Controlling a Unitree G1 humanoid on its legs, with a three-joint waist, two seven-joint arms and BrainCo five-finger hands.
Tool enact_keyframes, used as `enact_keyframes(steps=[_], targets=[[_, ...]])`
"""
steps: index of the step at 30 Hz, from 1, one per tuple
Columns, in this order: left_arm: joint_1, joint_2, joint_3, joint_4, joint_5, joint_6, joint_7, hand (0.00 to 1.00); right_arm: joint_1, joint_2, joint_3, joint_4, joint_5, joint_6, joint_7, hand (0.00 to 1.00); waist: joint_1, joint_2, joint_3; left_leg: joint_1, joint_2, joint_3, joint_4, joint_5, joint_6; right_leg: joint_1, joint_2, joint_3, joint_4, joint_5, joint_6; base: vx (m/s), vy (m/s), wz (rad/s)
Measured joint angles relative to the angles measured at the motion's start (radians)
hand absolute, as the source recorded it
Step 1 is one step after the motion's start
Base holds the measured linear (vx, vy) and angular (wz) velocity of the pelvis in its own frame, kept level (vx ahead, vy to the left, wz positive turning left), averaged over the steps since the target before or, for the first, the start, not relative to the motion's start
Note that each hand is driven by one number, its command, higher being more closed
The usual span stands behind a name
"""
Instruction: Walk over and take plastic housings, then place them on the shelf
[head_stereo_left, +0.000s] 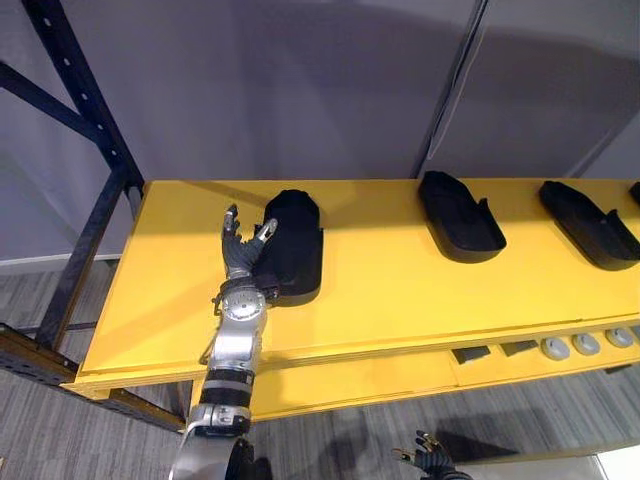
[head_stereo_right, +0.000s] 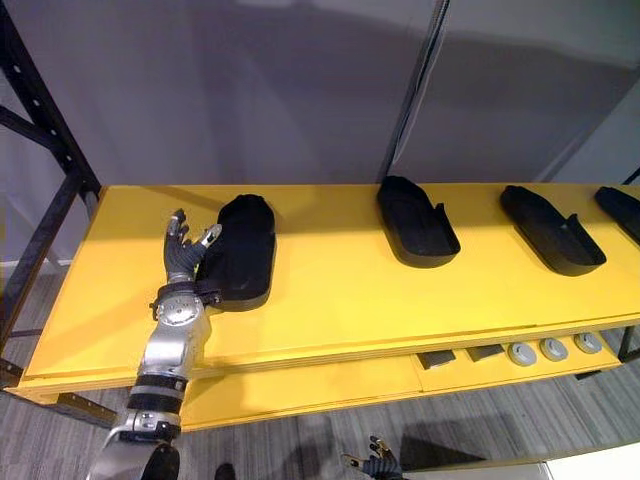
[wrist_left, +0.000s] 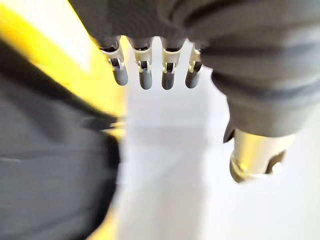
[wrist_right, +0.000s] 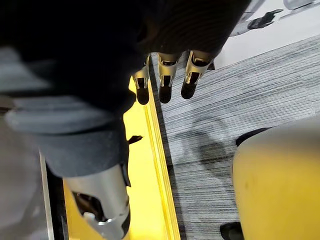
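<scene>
Several black plastic housings lie in a row on the yellow shelf (head_stereo_left: 380, 290). My left hand (head_stereo_left: 240, 258) reaches over the shelf's front edge beside the leftmost housing (head_stereo_left: 295, 240). It is open, its fingers (wrist_left: 145, 75) straight, and its thumb (wrist_left: 255, 155) is spread toward the housing's left edge. The same housing shows dark and close in the left wrist view (wrist_left: 50, 175). Three more housings (head_stereo_left: 460, 215) (head_stereo_left: 590, 225) rest further right. Low in front of the shelf hangs my right hand (head_stereo_left: 432, 462), open and holding nothing, with relaxed fingers (wrist_right: 167, 80) over the grey carpet (wrist_right: 240, 115).
A black steel rack upright (head_stereo_left: 90, 190) stands at the shelf's left end. A lower yellow level holds small grey round parts (head_stereo_left: 585, 345) and dark blocks (head_stereo_left: 470, 354) at the right. Grey wall panels close off the back.
</scene>
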Motion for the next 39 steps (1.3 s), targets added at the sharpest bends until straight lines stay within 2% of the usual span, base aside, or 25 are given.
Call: enact_keyframes(steps=[5, 6, 8, 12, 17, 24, 33, 36, 39], targets=[[0.089, -0.043, -0.027, -0.198, 0.095, -0.042, 0.008, 0.0, 0.032, 0.009, 0.001, -0.04, -0.001, 0.0, -0.001, 0.0, 0.024, 0.002, -0.002, -0.007, 0.003, 0.002, 0.041, -0.033, -0.004, 0.012, -0.003, 0.002, 0.0, 0.0, 0.0, -0.04, 0.007, -0.01], [0.121, -0.045, -0.042, -0.244, 0.113, -0.047, 0.009, 1.0, 0.042, 0.016, 0.001, -0.052, 0.0, -0.001, -0.002, 0.0, 0.028, 0.003, -0.005, -0.015, 0.005, 0.001, 0.059, -0.042, -0.007, 0.012, -0.003, 0.001, 0.0, 0.0, 0.0, -0.04, 0.008, 0.01], [0.167, -0.047, -0.064, -0.296, 0.133, -0.063, 0.004, 1.0, 0.047, 0.023, 0.001, -0.058, 0.0, -0.001, -0.004, 0.0, 0.029, 0.004, -0.01, -0.024, 0.009, -0.002, 0.078, -0.052, -0.006, 0.013, -0.003, 0.0, 0.0, 0.0, 0.0, -0.01, 0.004, 0.02], [0.329, -0.048, -0.154, -0.392, 0.143, -0.118, -0.049, 1.0, 0.06, 0.024, 0.002, -0.062, 0.0, -0.003, -0.005, 0.0, 0.032, 0.011, -0.03, -0.049, 0.017, -0.009, 0.133, -0.087, -0.005, 0.018, -0.002, -0.002, 0.0, 0.0, 0.0, -0.01, 0.004, 0.02], [0.515, -0.051, -0.202, -0.411, 0.121, -0.161, -0.122, 1.0, 0.078, 0.022, 0.005, -0.07, 0.0, -0.005, -0.011, 0.0, 0.049, 0.021, -0.047, -0.067, 0.036, -0.002, 0.179, -0.113, -0.013, 0.017, 0.011, 0.001, 0.001, 0.0, 0.0, -0.02, 0.004, -0.05], [0.602, -0.051, -0.204, -0.366, 0.111, -0.17, -0.202, 1.0, 0.083, 0.02, 0.021, -0.07, 0.0, -0.005, -0.022, 0.0, 0.07, 0.023, -0.051, -0.1, 0.046, 0.004, 0.243, -0.146, -0.012, 0.015, 0.014, -0.003, 0.001, 0.0, 0.001, -0.01, 0.015, -0.01], [0.591, -0.05, -0.197, -0.185, 0.138, -0.157, -0.211, 1.0, 0.085, 0.029, 0.041, -0.074, -0.001, -0.005, -0.022, 0.0, 0.079, 0.025, -0.057, -0.105, 0.043, 0.008, 0.264, -0.164, -0.009, 0.017, 0.008, 0.0, 0.003, -0.004, 0.007, 0.0, 0.027, -0.01], [0.547, -0.049, -0.197, -0.049, 0.153, -0.137, -0.218, 1.0, 0.085, 0.033, 0.043, -0.071, -0.005, -0.005, -0.021, 0.0, 0.076, 0.031, -0.072, -0.071, 0.037, 0.026, 0.199, -0.131, -0.015, 0.014, 0.004, 0.009, 0.007, -0.008, 0.012, 0.01, -0.002, -0.09], [0.513, -0.045, -0.199, 0.017, 0.163, -0.133, -0.223, 1.0, 0.082, 0.032, 0.042, -0.066, -0.015, -0.005, -0.021, 0.0, 0.068, 0.032, -0.081, -0.037, 0.033, 0.034, 0.113, -0.081, -0.018, 0.0, 0.006, 0.015, 0.007, -0.008, 0.013, 0.01, -0.014, -0.04]])
